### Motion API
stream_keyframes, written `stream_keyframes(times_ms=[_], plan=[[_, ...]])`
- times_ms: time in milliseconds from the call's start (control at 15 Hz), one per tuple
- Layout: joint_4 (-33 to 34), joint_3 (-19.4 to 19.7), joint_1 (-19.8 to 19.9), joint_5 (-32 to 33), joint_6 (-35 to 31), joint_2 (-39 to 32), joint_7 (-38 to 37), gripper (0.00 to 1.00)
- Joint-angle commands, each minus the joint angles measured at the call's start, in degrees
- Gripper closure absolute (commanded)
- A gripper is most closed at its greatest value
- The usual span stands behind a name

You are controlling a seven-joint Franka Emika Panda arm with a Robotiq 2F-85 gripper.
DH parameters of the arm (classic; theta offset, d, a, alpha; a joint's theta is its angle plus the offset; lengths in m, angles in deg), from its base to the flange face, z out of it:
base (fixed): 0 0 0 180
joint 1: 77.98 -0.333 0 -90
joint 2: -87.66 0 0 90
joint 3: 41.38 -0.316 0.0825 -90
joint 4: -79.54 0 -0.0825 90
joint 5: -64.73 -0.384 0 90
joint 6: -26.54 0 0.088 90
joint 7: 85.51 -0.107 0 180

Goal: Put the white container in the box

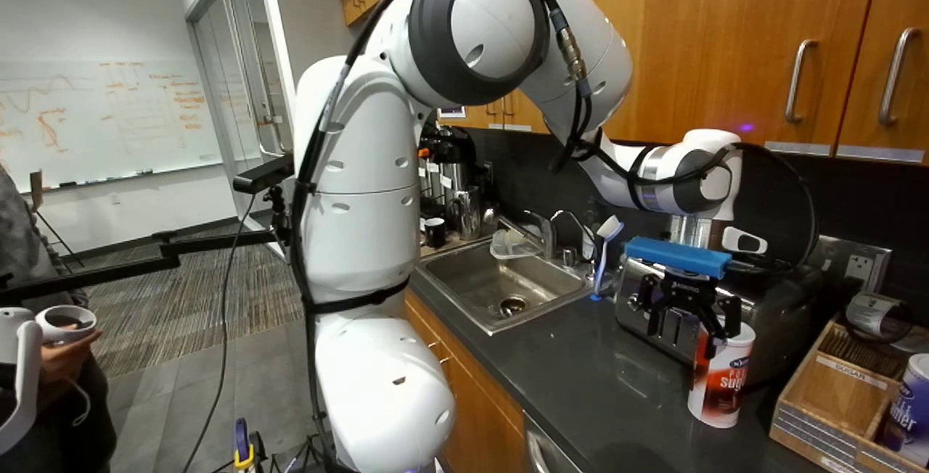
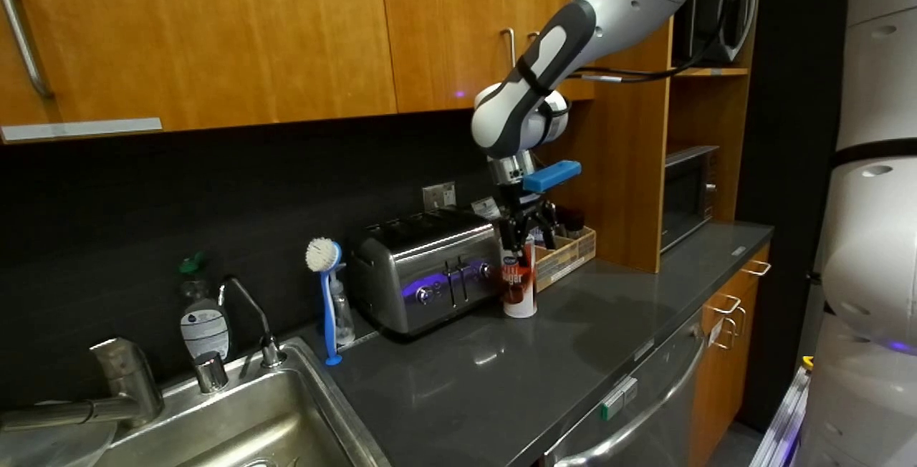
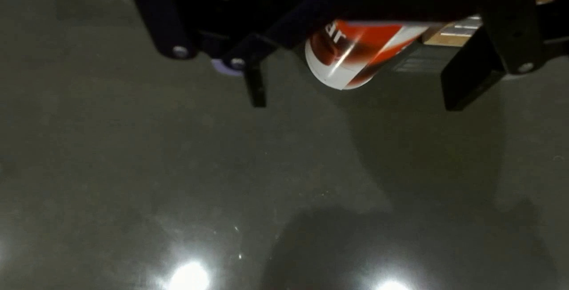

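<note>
A dark, polished counter [image 2: 501,374] stretches beneath your gripper [image 3: 355,102], glossy enough to throw back bright spots of light in the wrist view. Its fingers [image 3: 471,72] are spread, with nothing pinched. Right by their tips and reaching lower, the white container [image 1: 722,379] stands upright on the counter, so the approach looks nearly done; grasp, lift, carry and lowering into the box [image 1: 842,397] all seem to be left. The wrist view hides the container's top, so you can't be sure whether the fingers straddle it or stop short. It is a smooth cylinder, white with shiny red. Just beside the gripper sits the toaster [image 2: 430,266], silvery metal, dark-topped, with softened corners. Farther out from the gripper, past the container, lies the box: tan, low-walled, straight-sided, split into compartments, with a purple-labelled canister [image 1: 907,408] standing in one.
</note>
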Motion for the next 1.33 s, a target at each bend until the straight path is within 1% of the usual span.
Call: stream_keyframes(times_ms=[0,200,333,600,867,1267], plan=[[-1.31,-0.1,0.45,-3.47,-7.82,1.87,-1.57,0.0],[-1.98,-0.37,0.26,-6.06,-14.2,3.26,-1.21,0.0],[-2.92,-0.49,-0.03,-5.3,-17.85,4.06,-1.58,0.0],[-5.82,-0.2,0.1,-1.23,-23.14,5.0,-2.83,0.0],[-8.86,0.57,0.64,6.6,-27.47,5.15,-7.45,0.0],[-10.3,1.35,1.06,13.21,-29.57,6.02,-12.69,0.0]])
